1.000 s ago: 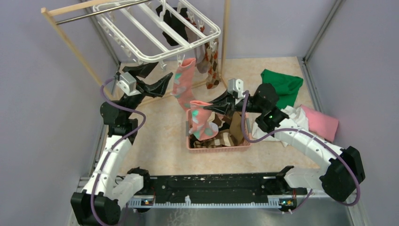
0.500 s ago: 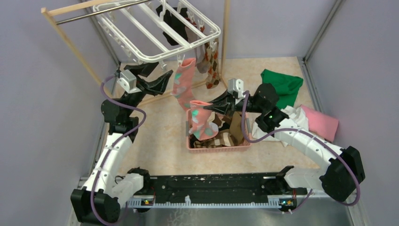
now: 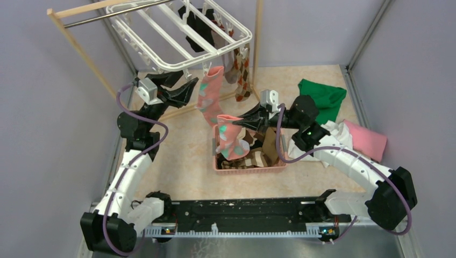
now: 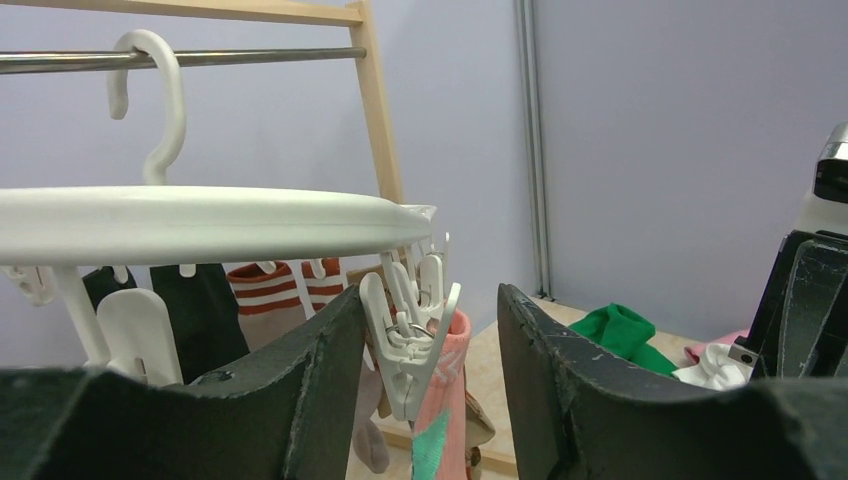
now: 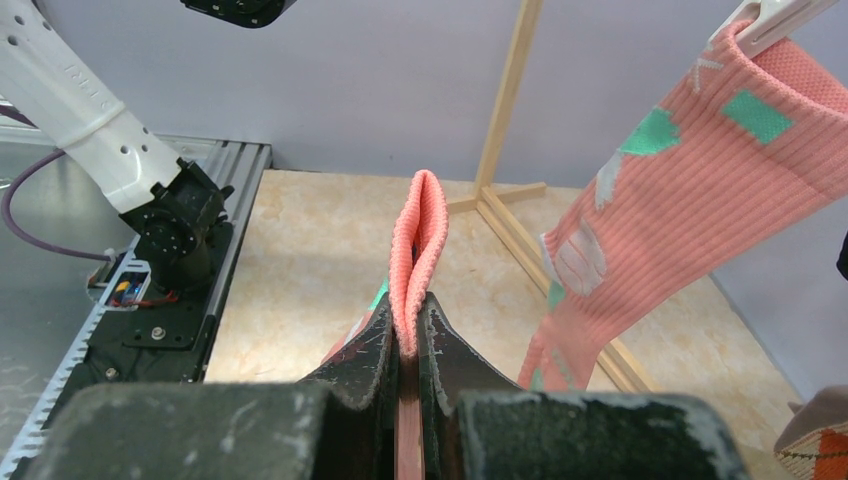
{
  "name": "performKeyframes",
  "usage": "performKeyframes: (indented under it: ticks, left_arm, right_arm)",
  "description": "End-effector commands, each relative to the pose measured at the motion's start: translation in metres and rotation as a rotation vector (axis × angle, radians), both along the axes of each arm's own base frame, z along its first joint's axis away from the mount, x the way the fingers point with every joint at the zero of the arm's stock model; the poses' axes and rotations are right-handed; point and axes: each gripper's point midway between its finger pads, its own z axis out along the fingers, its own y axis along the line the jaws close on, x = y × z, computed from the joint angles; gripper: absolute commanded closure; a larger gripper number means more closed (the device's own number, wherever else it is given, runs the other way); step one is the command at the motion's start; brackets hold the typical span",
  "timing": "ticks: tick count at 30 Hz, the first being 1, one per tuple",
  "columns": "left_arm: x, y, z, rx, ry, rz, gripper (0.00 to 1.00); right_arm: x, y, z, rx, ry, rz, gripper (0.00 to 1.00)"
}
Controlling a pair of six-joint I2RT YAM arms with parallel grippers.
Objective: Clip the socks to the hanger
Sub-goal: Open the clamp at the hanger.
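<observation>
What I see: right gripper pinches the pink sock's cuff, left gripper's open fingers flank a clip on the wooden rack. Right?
No. The clip hangs from the white hanger, not the wooden rack, as the left wrist view shows. The rest holds.

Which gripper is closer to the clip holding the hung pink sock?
Left. The left gripper is right at the next clip, an empty one, which shows between its open jaws. The right gripper is lower and to the right, over the basket, shut on another pink sock.
</observation>
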Motion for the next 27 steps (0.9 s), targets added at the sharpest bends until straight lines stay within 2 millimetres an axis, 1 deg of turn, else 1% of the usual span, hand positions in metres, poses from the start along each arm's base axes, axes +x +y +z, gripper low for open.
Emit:
performKeyframes:
  ticks: [1,17,23,27]
  left_arm:
    - [-0.0094,0.003,0.0291,-0.04,-0.078,0.007,0.45]
    - [-0.0055,0.0015,0.0309,-0.066,-0.059,0.008,0.47]
    - [-0.0037,0.0002,0.031,-0.075,-0.049,0.004,0.54]
    - [-0.004,-0.0012,0.0312,-0.073,-0.049,-0.003,0.64]
  right_arm:
    - [-0.0021,-0.0027,0.0161,0.035,-0.046,0.007,1.0]
    - [-0.0023,-0.0026,0.0155,0.034,-0.044,0.008,1.0]
    - [-0.0023,-0.0026,0.0158,0.035,-0.046,0.008,1.0]
    - [-0.0017,-0.0028,0.0155,0.034,-0.047,0.006,1.0]
